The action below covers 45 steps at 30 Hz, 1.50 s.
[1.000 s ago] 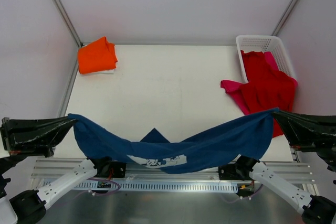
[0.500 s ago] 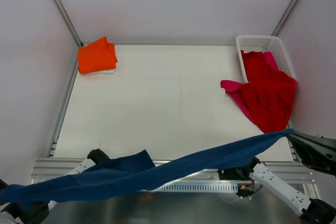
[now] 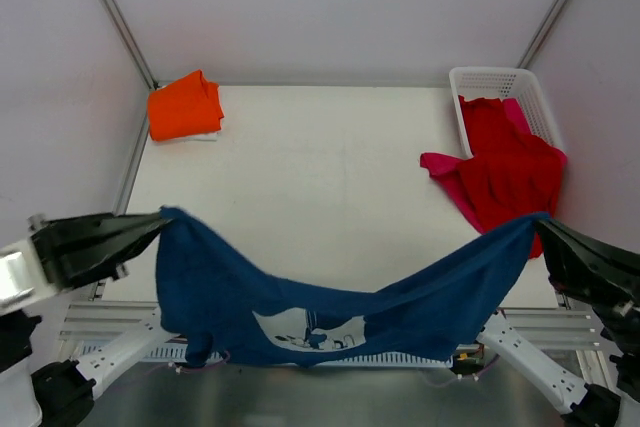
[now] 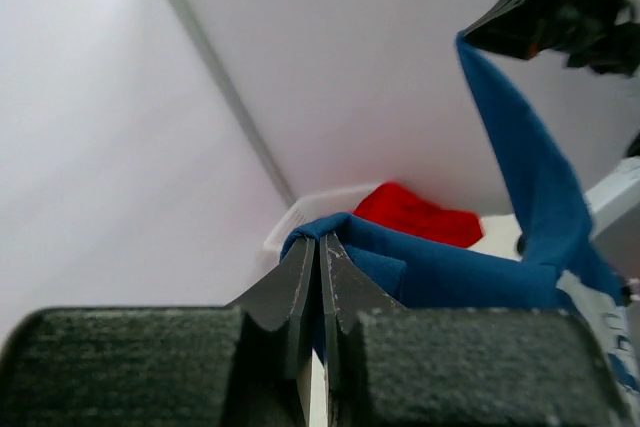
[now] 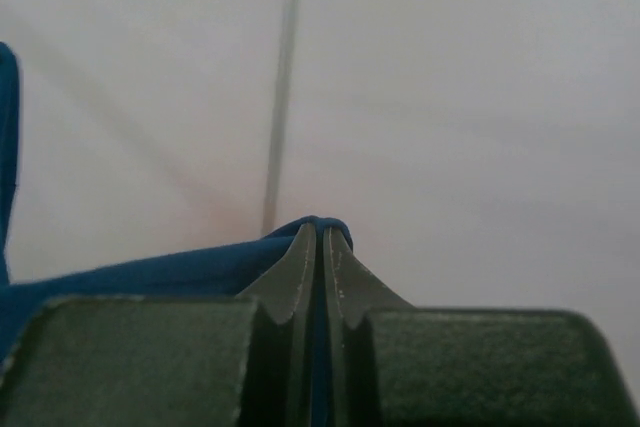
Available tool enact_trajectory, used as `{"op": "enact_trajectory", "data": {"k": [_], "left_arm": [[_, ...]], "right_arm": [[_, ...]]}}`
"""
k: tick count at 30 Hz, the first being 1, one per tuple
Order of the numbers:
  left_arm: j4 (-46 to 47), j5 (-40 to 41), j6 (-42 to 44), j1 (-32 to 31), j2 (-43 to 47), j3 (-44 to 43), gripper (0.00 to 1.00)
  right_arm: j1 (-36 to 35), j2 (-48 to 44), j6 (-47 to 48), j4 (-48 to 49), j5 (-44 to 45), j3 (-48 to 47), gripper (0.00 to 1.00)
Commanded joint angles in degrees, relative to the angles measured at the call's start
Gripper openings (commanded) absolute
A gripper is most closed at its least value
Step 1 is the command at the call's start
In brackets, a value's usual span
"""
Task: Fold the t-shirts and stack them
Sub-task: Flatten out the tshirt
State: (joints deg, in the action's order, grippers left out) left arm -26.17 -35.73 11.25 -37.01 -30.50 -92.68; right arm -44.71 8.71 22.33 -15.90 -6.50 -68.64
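Navy shirt hangs over near edge of desk, slung between left gripper and right gripper, both pinched shut on its ends. Pull apart evenly, then lay flat centrally; lower hem probably bunched.

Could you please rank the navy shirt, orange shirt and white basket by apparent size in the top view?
1. navy shirt, held up nearer the camera, looks largest.
2. white basket, partly covered.
3. orange shirt, smallest.
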Motion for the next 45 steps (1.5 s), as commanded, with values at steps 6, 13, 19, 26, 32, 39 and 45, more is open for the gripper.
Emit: {"op": "enact_trajectory", "data": {"k": [6,13,19,26,32,39,45], "left_arm": [[8.8,19.4,7.0,0.5,-15.1,17.5,0.0],[20.6,23.9,5.8,4.2,-27.6,28.3,0.0],[29.1,19.9,1.3,13.4,-38.7,31.4,0.0],[31.3,23.3,3.1,17.6,-55.9,23.9,0.0],[32.4,23.2,3.6,19.7,-69.8,13.9,0.0],[32.2,22.1,4.0,23.4,-84.3,0.7,0.0],[30.2,22.4,6.7,26.5,-92.6,-7.6,0.0]], "right_arm": [[0.1,16.8,8.2,7.7,43.3,16.3,0.01],[3.9,40.4,2.9,12.4,55.6,21.6,0.01],[10.9,56.1,-6.9,18.6,51.2,22.5,0.01],[12.6,74.0,-0.4,22.7,53.9,15.1,0.01],[14.6,88.0,5.0,26.4,55.4,8.3,0.0],[18.5,99.7,10.9,26.6,55.8,-2.4,0.01],[22.5,105.3,13.5,26.7,56.1,-9.0,0.01]]}}
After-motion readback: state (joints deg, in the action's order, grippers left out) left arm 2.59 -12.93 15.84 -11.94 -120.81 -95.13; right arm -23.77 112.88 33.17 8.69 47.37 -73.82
